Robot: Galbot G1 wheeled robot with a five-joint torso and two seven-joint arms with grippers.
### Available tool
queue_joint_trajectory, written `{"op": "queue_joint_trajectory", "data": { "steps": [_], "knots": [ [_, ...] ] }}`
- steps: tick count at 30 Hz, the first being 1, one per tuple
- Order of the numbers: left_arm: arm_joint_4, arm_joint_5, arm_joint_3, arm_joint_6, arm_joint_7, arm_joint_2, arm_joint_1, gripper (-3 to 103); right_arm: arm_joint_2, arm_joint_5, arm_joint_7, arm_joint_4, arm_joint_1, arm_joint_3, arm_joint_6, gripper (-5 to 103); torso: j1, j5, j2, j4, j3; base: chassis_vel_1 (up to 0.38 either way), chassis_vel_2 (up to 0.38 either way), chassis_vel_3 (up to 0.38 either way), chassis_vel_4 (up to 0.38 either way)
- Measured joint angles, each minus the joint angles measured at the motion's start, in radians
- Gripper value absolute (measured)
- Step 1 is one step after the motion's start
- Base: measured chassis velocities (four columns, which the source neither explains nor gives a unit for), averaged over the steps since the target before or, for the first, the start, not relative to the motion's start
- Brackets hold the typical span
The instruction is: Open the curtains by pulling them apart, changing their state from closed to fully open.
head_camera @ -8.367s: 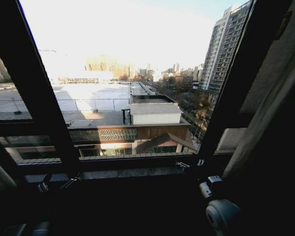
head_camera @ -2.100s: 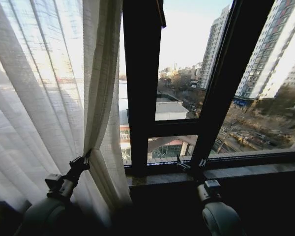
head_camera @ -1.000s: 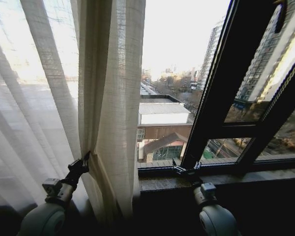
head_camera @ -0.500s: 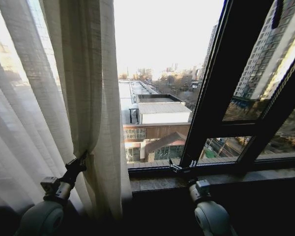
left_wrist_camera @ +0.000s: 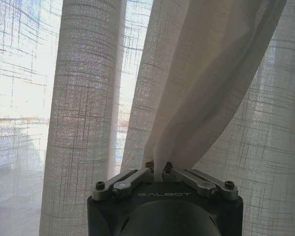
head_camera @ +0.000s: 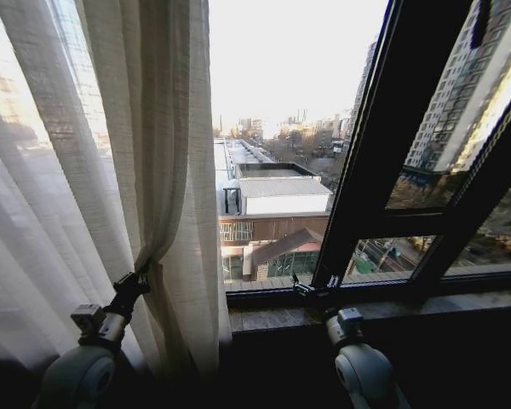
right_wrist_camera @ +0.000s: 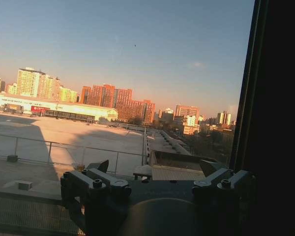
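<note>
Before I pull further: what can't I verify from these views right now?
- Sheer off-white pleated curtain: top and rail cut off by the head view's upper edge; hem lost in shadow.
- Left gripper: fingertips buried in the pinched fold, left wrist view.
- Right gripper: small and dark against the black window frame, head view.

My left pincer (head_camera: pixel 141 278) is pinching the curtain (head_camera: pixel 145 153), whose bunched folds are blocking everything to my left. My right pincer (head_camera: pixel 315 288), spread wide, is sitting at the sill (head_camera: pixel 426 302), with the dark window frame (head_camera: pixel 370 145) standing just beside it.
</note>
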Motion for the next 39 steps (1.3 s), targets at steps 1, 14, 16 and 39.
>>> {"op": "queue_joint_trajectory", "data": {
  "steps": [1, 14, 16, 39],
  "knots": [
    [0.000, 0.001, -0.001, -0.001, 0.002, -0.017, -0.003, 0, 0.002, 0.000, 0.000, 0.000, -0.001, -0.001, 0.000, 100, 0.000, 0.0000, 0.000, 0.0000, 0.000, 0.000, 0.000, 0.000, 0.000],
    [0.000, 0.030, -0.019, -0.014, 0.009, -0.116, -0.010, 0, 0.024, -0.059, -0.046, -0.004, -0.010, -0.024, -0.002, 100, 0.000, 0.0001, 0.000, 0.0000, 0.000, 0.000, 0.000, 0.000, 0.000],
    [0.000, 0.032, -0.020, -0.014, 0.011, -0.113, -0.007, 0, 0.027, -0.061, -0.046, -0.008, -0.008, -0.029, -0.002, 100, 0.000, 0.0001, 0.000, 0.0000, 0.000, 0.000, 0.000, 0.000, 0.000],
    [-0.020, 0.069, -0.017, -0.019, 0.021, -0.108, 0.027, 0, 0.017, -0.031, -0.036, -0.001, -0.013, -0.018, 0.005, 100, 0.000, -0.0007, 0.000, 0.0003, 0.000, 0.096, 0.104, -0.108, -0.102]
  ]
}}
